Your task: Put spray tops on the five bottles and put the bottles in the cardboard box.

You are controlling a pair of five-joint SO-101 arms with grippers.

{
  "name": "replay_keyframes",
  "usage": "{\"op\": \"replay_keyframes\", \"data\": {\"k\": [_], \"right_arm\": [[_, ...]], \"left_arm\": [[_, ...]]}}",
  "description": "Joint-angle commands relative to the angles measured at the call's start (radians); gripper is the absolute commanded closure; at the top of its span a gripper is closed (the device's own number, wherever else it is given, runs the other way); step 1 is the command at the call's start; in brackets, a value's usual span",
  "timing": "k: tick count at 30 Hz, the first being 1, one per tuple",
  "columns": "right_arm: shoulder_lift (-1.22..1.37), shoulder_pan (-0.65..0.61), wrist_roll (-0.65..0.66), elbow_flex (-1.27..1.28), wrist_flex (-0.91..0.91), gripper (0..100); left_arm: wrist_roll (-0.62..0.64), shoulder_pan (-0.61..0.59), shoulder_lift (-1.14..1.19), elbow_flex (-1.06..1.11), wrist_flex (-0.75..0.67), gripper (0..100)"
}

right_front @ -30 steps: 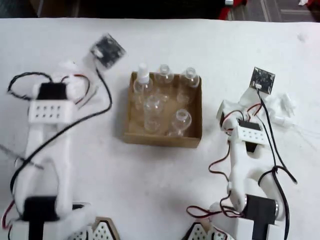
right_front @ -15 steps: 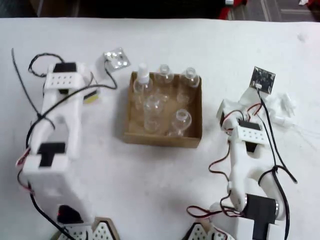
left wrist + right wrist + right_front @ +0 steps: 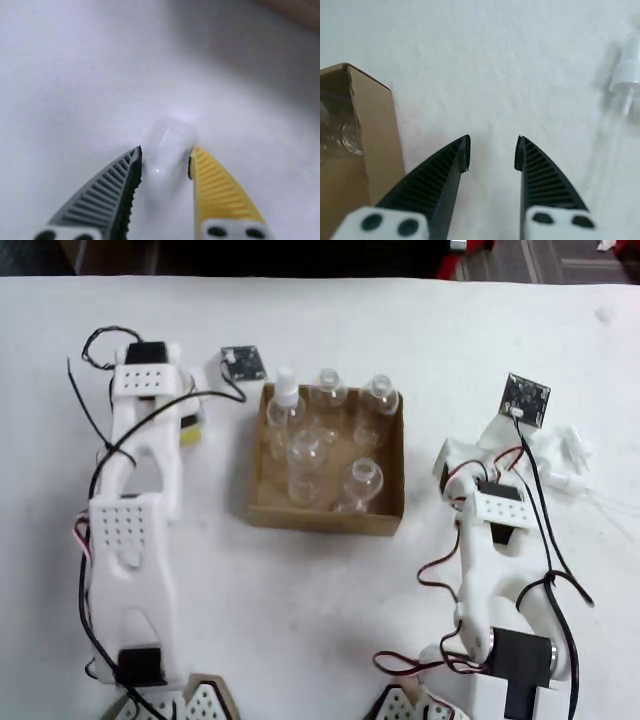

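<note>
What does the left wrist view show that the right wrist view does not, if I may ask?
Left wrist view: the grey-and-yellow left end effector, closed on a pale translucent item, too blurred to identify. Right wrist view: the right end effector, open, the cardboard box corner and a loose spray top. Both: the white table.

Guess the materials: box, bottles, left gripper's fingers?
The cardboard box looks like plain brown card with a matte, raw wall. The bottles are clear and glossy, and the box floor shows through them. They could be glass or hard plastic; I can't tell which. On the left gripper, the fingers look like matte ribbed plastic, one grey and one yellow, shut on a translucent piece.
</note>
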Motion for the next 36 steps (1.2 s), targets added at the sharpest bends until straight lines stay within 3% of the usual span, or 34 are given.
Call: {"op": "replay_keyframes", "data": {"k": [1,4,8,13,17,24,36], "right_arm": [[-0.005,-0.002,0.012,-0.014,-0.016,87.2],[-0.005,-0.002,0.012,-0.014,-0.016,87.2],[-0.007,-0.002,0.012,-0.014,-0.016,87.2],[-0.007,-0.002,0.012,-0.014,-0.016,87.2],[-0.008,-0.002,0.012,-0.014,-0.016,87.2],[-0.010,-0.002,0.012,-0.014,-0.016,87.2],[-0.010,-0.002,0.012,-0.014,-0.016,87.2]], "left_arm": [[-0.052,0.002,0.099,-0.264,0.146,85],[-0.055,0.002,0.179,-0.399,0.207,86],[-0.057,0.005,0.259,-0.559,0.273,98],[-0.041,0.001,0.280,-0.666,0.290,98],[0.071,-0.010,0.222,-0.657,0.293,98],[0.167,-0.021,-0.081,-0.396,0.295,98],[0.172,0.056,-0.932,0.299,0.288,98]]}}
